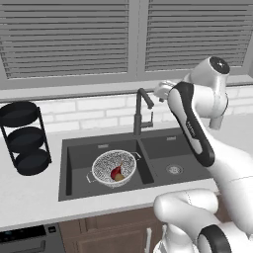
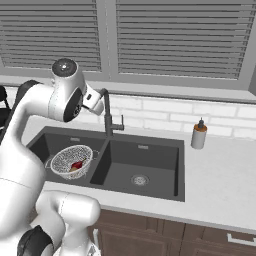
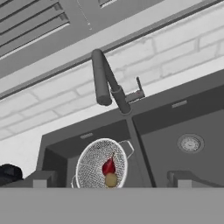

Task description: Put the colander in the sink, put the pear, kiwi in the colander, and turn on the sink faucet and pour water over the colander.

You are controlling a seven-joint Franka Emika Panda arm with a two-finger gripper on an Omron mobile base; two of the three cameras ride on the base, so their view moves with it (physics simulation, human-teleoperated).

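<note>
Open, empty gripper (image 3: 111, 178) hovers above the colander (image 3: 101, 163) holding pear (image 3: 108, 166) and kiwi (image 3: 111, 179), facing the sink faucet (image 3: 109, 85) ahead for turning on.

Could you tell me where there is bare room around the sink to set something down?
The right basin of the sink holds nothing but its drain. Bare counter lies beside it, in front of the soap dispenser, and also between the sink and the black rack. The left basin is crowded: the colander holds the pear and kiwi.
</note>
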